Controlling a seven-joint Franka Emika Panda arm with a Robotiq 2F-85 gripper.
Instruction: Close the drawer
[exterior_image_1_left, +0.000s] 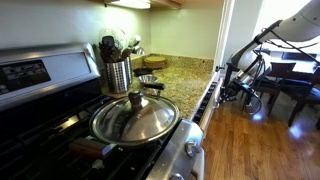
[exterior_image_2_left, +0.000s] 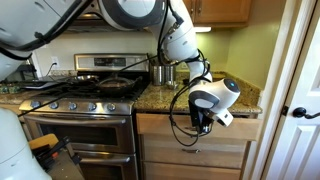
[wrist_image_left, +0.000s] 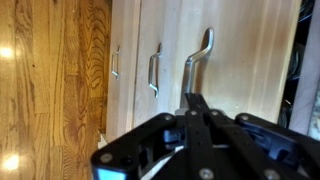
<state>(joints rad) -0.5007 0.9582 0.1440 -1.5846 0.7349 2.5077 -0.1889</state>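
Observation:
The drawer (exterior_image_2_left: 170, 125) is the top pale-wood front under the granite counter, beside the stove. It is partly open, and round, jar-like things show inside through the dark gap behind its front. My gripper (exterior_image_2_left: 205, 122) hangs right in front of this panel; it also shows at the counter's edge in an exterior view (exterior_image_1_left: 236, 84). In the wrist view the drawer front (wrist_image_left: 240, 50) fills part of the frame with its curved metal handle (wrist_image_left: 197, 60). My gripper (wrist_image_left: 191, 100) is shut, fingers pressed together, with the tips at the near end of that handle. Nothing is held.
A steel stove (exterior_image_2_left: 80, 108) stands next to the cabinet, with a lidded pan (exterior_image_1_left: 134, 118) on a burner. A utensil holder (exterior_image_1_left: 117, 72) stands on the counter (exterior_image_1_left: 180, 80). More drawer fronts with handles (wrist_image_left: 154, 72) sit alongside. A white door (exterior_image_2_left: 296, 90) is close by. The floor (exterior_image_1_left: 255, 140) is wood.

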